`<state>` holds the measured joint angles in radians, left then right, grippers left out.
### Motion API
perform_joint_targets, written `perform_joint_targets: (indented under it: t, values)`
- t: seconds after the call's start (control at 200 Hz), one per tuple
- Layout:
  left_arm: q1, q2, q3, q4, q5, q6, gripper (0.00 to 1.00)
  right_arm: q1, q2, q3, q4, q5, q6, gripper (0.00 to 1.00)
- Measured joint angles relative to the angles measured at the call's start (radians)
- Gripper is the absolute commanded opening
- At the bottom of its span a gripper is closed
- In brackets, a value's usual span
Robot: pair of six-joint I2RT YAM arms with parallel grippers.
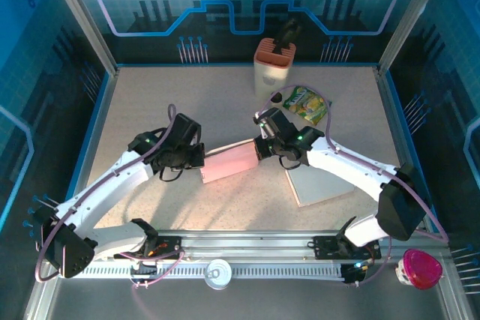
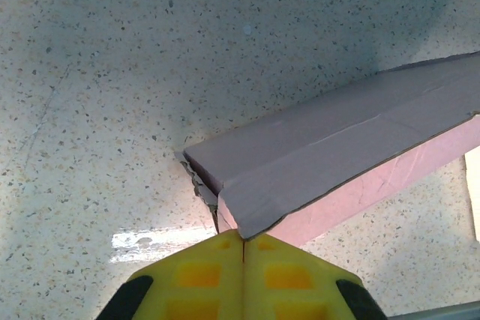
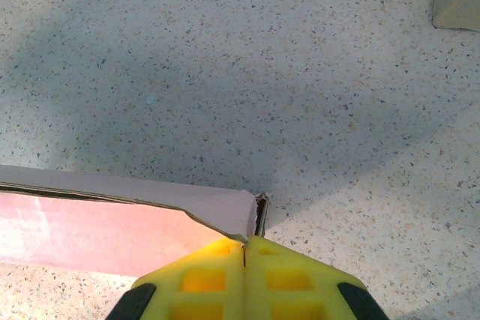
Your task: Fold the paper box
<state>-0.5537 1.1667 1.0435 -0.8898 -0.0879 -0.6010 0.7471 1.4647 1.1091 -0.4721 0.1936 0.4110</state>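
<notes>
Between the two tools, the pink box [image 1: 229,162] is held above the bench [image 1: 150,110] as a long, low sleeve, with one end at each tool's tip. The left tool [image 1: 196,157] is closed to a hairline on the corner nearest it. In its wrist view the yellow fingers [image 2: 199,275] meet with no gap, and the grey upper panel runs straight into their seam. The card is a little torn just left of the tip. The right tool [image 1: 260,149] is likewise pinched shut on the opposite end, where a short flap [image 3: 225,211] curls down into its seam.

Gripping both ends looks meant to keep the sleeve stretched and steady, so that a panel can be creased along the scored line on top. I judge the fold barely begun, since the box is not yet squared up.

Behind the right tool, under its arm, a flat board [image 1: 322,185] lies on the bench. Beyond that tool are a green bag [image 1: 306,104] and a white holder [image 1: 274,65], both well apart from the box and out of the fold's way.
</notes>
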Motion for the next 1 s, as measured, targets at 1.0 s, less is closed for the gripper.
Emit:
perform_joint_targets:
  t: [1.0]
  values:
    - [0.043, -0.052, -0.116, 0.103, 0.057, 0.005, 0.0, 0.0, 0.009, 0.011, -0.002, -0.018, 0.0, 0.0]
